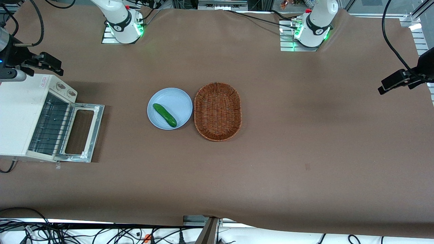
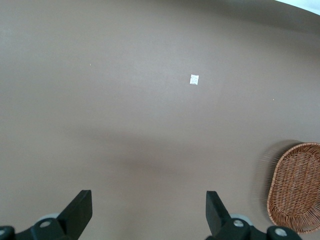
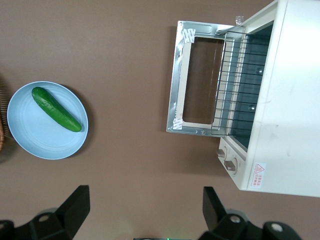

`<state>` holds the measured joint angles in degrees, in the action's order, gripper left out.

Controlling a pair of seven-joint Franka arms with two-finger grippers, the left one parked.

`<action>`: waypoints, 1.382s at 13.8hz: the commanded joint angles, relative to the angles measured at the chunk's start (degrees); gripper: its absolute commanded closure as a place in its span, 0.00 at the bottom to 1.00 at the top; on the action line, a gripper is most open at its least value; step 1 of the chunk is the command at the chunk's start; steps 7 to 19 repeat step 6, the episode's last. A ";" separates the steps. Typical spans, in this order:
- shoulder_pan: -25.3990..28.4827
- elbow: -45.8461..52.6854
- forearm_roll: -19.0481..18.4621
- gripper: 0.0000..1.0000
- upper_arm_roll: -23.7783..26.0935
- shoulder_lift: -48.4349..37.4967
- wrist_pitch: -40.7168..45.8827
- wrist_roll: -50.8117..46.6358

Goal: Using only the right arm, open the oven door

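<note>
The off-white oven [image 1: 20, 115] stands at the working arm's end of the table. Its oven door [image 1: 84, 132] is swung fully down and lies flat on the brown cloth, so the wire rack [image 1: 51, 127] inside shows. In the right wrist view the oven door [image 3: 196, 79] lies flat in front of the oven [image 3: 287, 100], with the two knobs [image 3: 227, 157] beside the opening. The right arm's gripper [image 1: 54, 65] hangs above the table, a little farther from the front camera than the oven. This gripper [image 3: 145, 197] is open, holds nothing and is clear of the door.
A pale blue plate [image 1: 178, 101] with a green cucumber [image 1: 164, 115] sits mid-table, beside a brown wicker basket [image 1: 217, 111]. Both lie toward the parked arm from the oven. The plate [image 3: 30, 135] and cucumber [image 3: 56, 109] also show in the right wrist view.
</note>
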<state>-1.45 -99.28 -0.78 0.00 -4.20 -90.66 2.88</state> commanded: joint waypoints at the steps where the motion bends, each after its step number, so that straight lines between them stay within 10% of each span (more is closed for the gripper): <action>1: -0.92 -0.38 1.21 0.00 0.61 -0.29 -0.48 -0.59; 19: -0.92 0.41 0.95 0.00 0.70 0.59 -0.22 -0.42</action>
